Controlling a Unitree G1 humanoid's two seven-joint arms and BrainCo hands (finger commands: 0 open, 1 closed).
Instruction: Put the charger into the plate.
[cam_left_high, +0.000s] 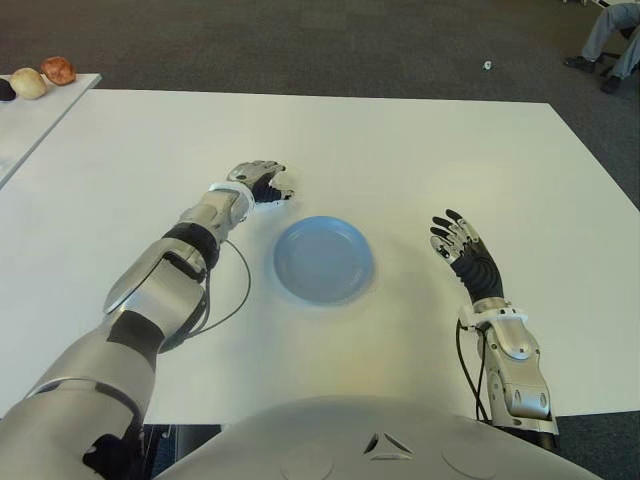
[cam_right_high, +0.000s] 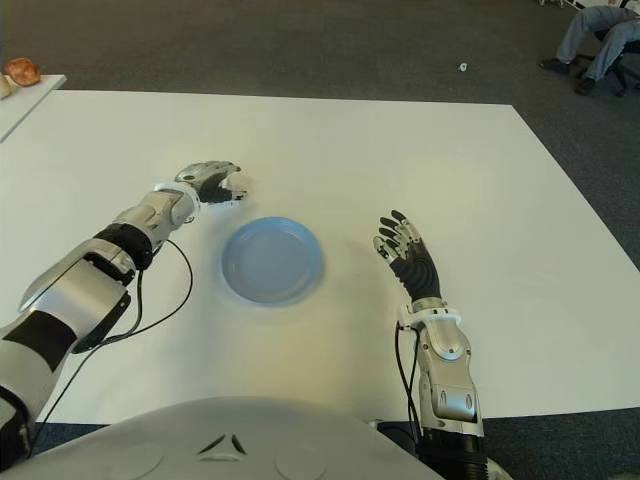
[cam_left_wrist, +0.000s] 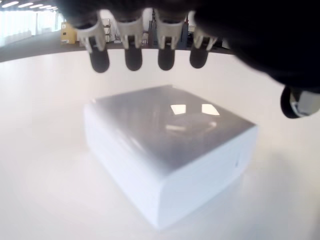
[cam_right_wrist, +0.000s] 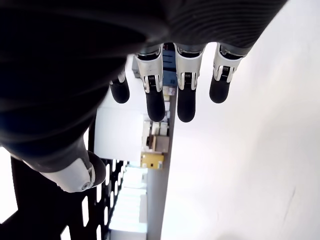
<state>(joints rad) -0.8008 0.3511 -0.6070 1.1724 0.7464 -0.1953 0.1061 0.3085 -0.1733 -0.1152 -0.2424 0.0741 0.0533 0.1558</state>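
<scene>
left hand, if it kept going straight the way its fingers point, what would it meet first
Most likely the white charger: the left hand hovers over it with open fingers, not yet gripping. The blue plate sits off that line.

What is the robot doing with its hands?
The robot's left hand is over a small white charger on the table, fingers open above it, not gripping yet. The blue plate beside it holds nothing. The right hand is open on the plate's other side.
</scene>
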